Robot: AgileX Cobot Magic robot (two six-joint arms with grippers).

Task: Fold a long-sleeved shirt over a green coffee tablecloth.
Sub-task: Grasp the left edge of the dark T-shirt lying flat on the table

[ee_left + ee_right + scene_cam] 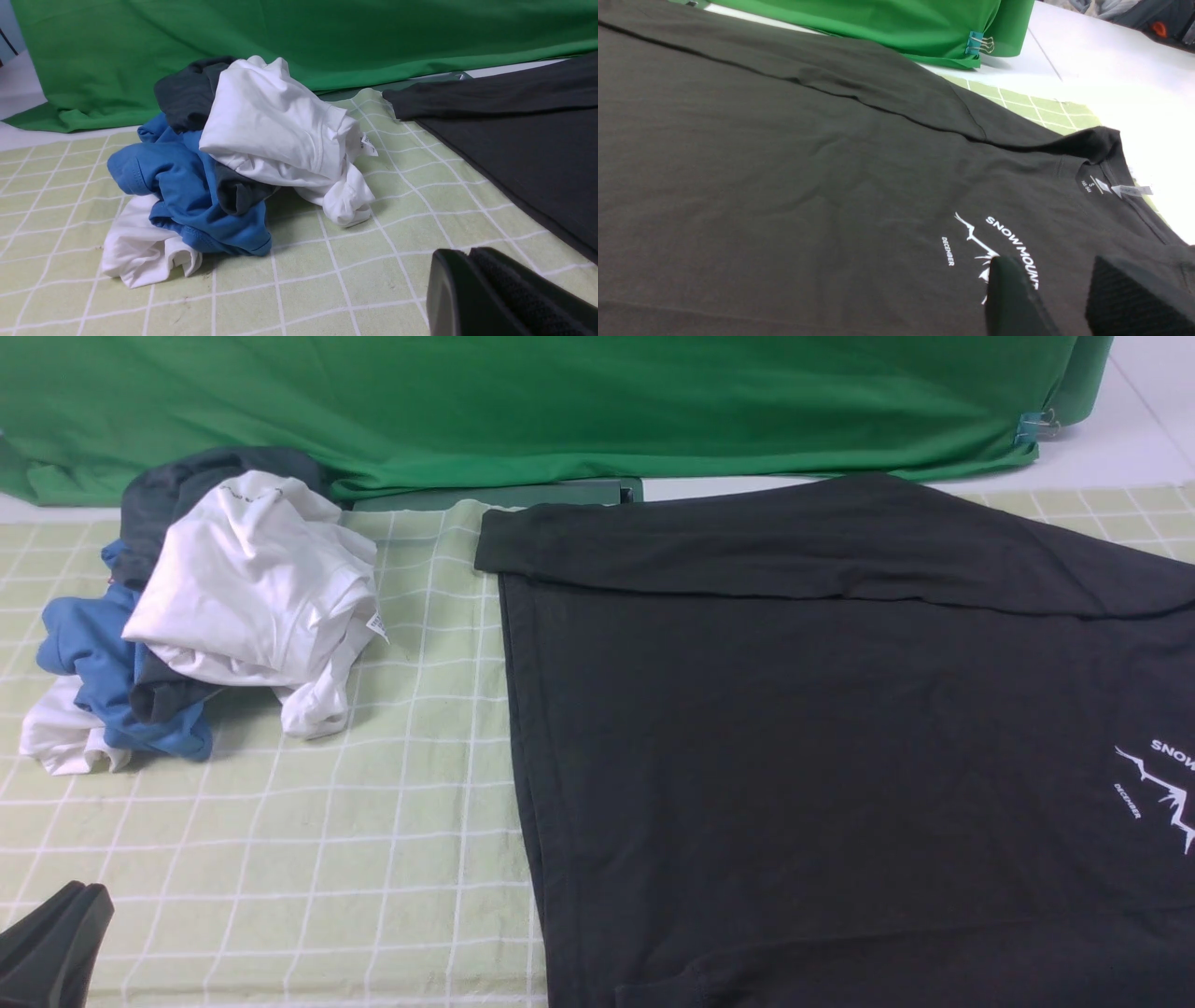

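Right gripper [1054,268] is hovering over the long-sleeved shirt [794,709] near its collar, jaws part-open and empty; left gripper [56,938] is sitting shut, clear of it. Pinching deep looks wise.

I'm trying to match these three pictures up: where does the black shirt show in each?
Front view: black shirt covers the right half.
Left wrist view: black shirt's sleeve and edge only, beyond the clothes pile.
Right wrist view: black shirt fills nearly everything.
Shared landmark: bright green backdrop, behind it in all three.
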